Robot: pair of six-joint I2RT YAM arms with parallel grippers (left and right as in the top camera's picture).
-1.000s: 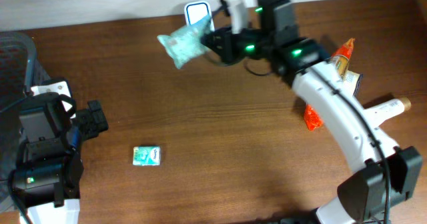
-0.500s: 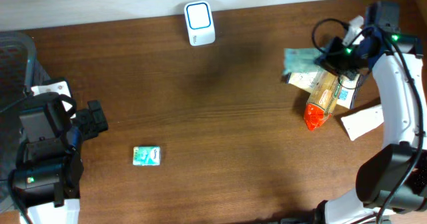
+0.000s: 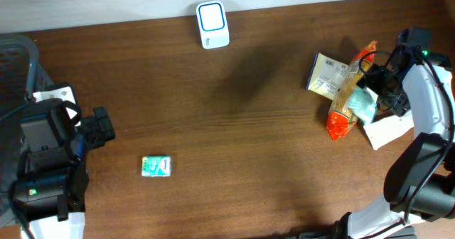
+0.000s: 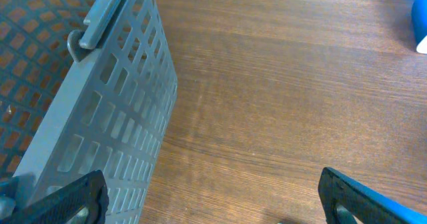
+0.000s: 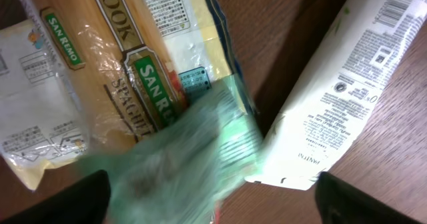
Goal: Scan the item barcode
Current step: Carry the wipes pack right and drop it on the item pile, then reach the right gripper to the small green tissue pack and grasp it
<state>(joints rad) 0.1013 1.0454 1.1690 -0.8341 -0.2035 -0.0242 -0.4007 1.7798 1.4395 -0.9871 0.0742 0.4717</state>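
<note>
We catch the right gripper [image 5: 217, 201] wide open, green pouch [image 5: 170, 161] loose between its jaws, drop-off seemingly done; left gripper [image 4: 213, 201] gapes empty; next needs a fresh item gripped.

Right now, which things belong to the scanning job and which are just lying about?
Job: scanner; green packet on the pile; small green box; spaghetti pack; white tube.
Probably just lying about: mesh basket.
</note>
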